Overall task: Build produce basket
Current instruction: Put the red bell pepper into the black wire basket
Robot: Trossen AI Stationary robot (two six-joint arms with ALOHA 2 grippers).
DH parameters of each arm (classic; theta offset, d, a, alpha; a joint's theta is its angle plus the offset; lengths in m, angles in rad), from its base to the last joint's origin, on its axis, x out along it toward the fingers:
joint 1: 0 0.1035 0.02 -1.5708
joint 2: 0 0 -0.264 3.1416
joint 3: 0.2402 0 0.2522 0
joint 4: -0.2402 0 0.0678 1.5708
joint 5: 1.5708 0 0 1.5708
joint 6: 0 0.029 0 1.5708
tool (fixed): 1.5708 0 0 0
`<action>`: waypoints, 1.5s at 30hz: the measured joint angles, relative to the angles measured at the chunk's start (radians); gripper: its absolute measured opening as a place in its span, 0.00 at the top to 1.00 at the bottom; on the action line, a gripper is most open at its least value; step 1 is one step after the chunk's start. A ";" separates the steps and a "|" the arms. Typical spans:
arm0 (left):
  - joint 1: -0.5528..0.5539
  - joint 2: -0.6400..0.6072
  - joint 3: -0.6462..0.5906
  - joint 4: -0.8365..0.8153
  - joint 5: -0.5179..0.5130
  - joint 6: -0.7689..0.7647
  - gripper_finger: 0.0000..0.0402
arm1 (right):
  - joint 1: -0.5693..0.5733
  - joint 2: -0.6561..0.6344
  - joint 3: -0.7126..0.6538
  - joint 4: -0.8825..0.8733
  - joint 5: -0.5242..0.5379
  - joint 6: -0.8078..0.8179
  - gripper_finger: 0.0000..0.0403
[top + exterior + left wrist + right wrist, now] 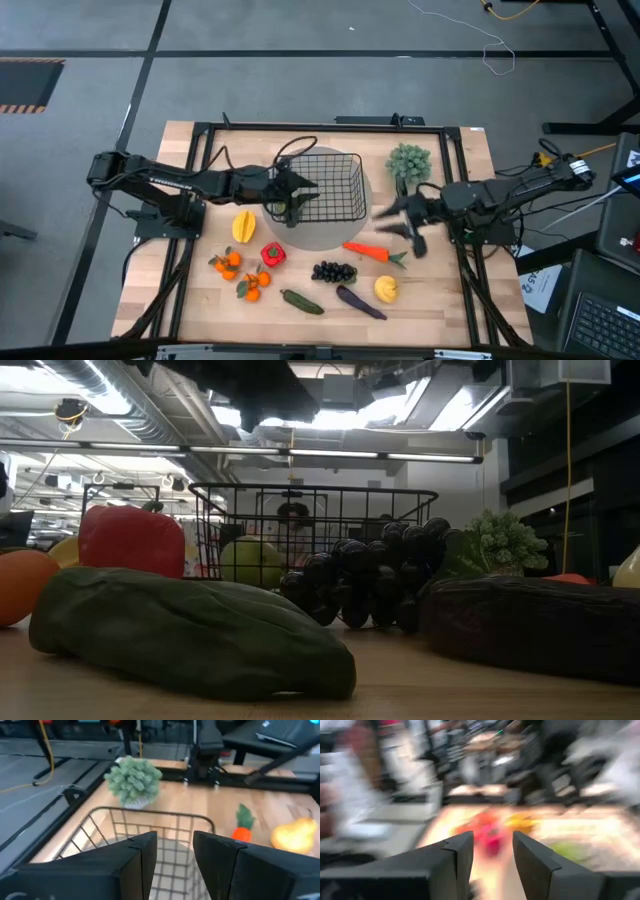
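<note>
The black wire basket (330, 188) stands on a grey round disc (318, 236) at the table's middle. A green apple (283, 208) lies in its near left corner and shows behind the mesh in the low view (250, 560). My left gripper (300, 193) is open and empty above the basket's left part (150, 825). My right gripper (402, 226) is open and empty above the table, right of the basket and near the orange carrot (368, 252). Red pepper (272, 254), dark grapes (333, 271), eggplant (360, 302), cucumber (301, 301), lemon (386, 289) and tangerines (228, 262) lie on the table.
A pale-green bushy plant (408, 162) stands at the basket's far right. A yellow fruit (243, 226) lies left of the disc. More tangerines (250, 286) lie near the left front. A black frame (200, 140) borders the wooden table.
</note>
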 joint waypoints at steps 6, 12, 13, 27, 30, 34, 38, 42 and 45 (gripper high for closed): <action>-0.051 -0.015 0.000 -0.010 0.000 0.026 0.71 | 0.072 -0.020 0.000 -0.240 -0.250 0.059 0.67; -0.064 -0.016 0.000 -0.024 0.000 0.053 0.71 | 0.114 0.014 0.000 -0.394 -0.152 0.114 0.67; -0.064 -0.016 0.000 -0.028 0.000 0.050 0.71 | 0.117 0.021 0.000 -0.413 -0.136 0.142 0.67; -0.248 -0.299 0.039 -0.804 0.077 -0.322 0.71 | 0.118 0.083 0.000 -0.445 -0.101 0.230 0.67; -0.307 -0.319 0.035 -0.902 0.122 -0.390 0.71 | 0.118 0.086 -0.001 -0.445 -0.101 0.230 0.67; -0.378 -0.319 -0.004 -0.806 0.117 -0.446 0.71 | 0.118 0.092 -0.001 -0.439 -0.101 0.229 0.67; -0.429 -0.265 -0.041 -0.698 0.117 -0.414 0.71 | 0.118 0.095 -0.001 -0.439 -0.101 0.228 0.67; -0.458 -0.194 -0.062 -0.681 0.039 -0.387 0.71 | 0.118 0.097 -0.001 -0.445 -0.102 0.228 0.67; -0.466 -0.142 -0.064 -0.675 -0.044 -0.387 0.71 | 0.117 0.097 -0.001 -0.448 -0.102 0.228 0.67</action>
